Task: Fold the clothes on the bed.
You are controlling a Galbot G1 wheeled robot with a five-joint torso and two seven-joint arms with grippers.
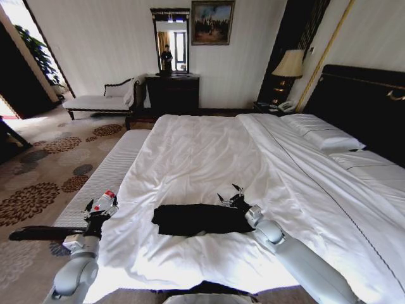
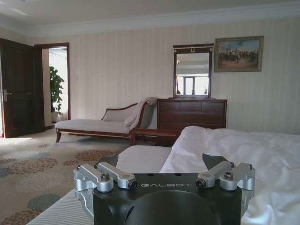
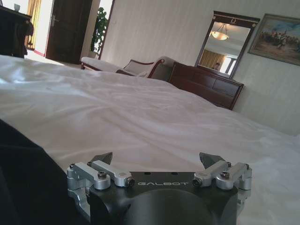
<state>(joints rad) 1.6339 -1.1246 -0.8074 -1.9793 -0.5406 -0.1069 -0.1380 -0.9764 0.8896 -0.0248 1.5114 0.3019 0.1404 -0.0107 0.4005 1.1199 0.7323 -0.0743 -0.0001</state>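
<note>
T-shirt [image 1: 199, 219] folded, lettering hidden | right hand [image 1: 231, 197] spread — beside it | left hand [image 1: 101, 208] spread

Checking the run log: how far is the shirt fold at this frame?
Looks mostly done: the black T-shirt lies as a compact, narrow bundle on the white duvet of the bed, no sleeves spread out. In hand: nothing; the right gripper sits open at the bundle's far right end, and the left gripper is open over the bed's left edge, apart from the shirt. Left: possibly a final tidy; the outline looks slightly uneven.
</note>
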